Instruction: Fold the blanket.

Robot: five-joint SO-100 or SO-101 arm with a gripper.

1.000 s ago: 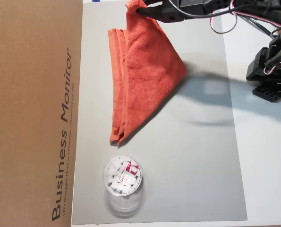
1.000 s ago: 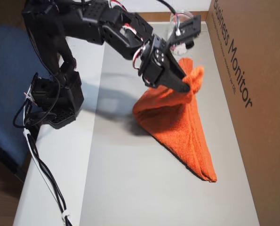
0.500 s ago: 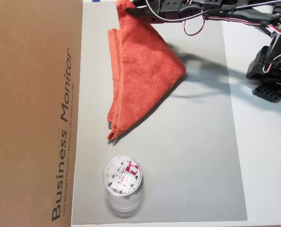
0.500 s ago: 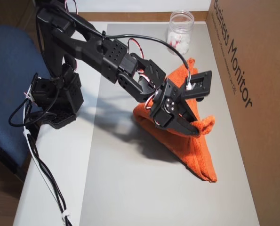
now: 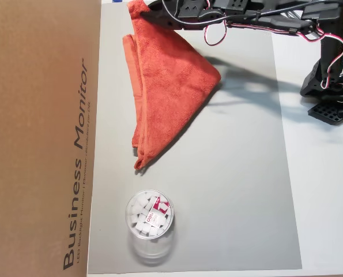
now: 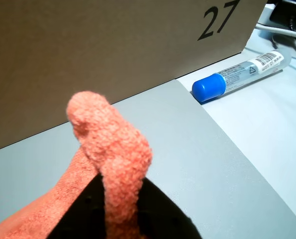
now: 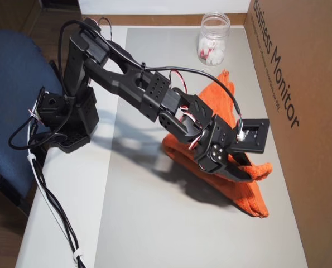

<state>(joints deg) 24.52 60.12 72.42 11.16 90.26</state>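
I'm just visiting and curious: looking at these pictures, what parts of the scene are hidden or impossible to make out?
- Fingers: in the wrist view, the lifted corner of the blanket covers them; only a dark shape shows below.
- Gripper: in an overhead view, its tip is buried in cloth.
- Blanket's top corner: cut off by the frame edge in an overhead view.
- Blue-capped tube: label print too small to read in the wrist view.
- Clear plastic jar: blurred; the white pieces inside cannot be identified.

Even, bright indoor light, no glare. Soft arm shadow on grey mat [image 5: 240, 173] in both overhead views. Wrist view: near blanket [image 6: 113, 149] slightly soft.
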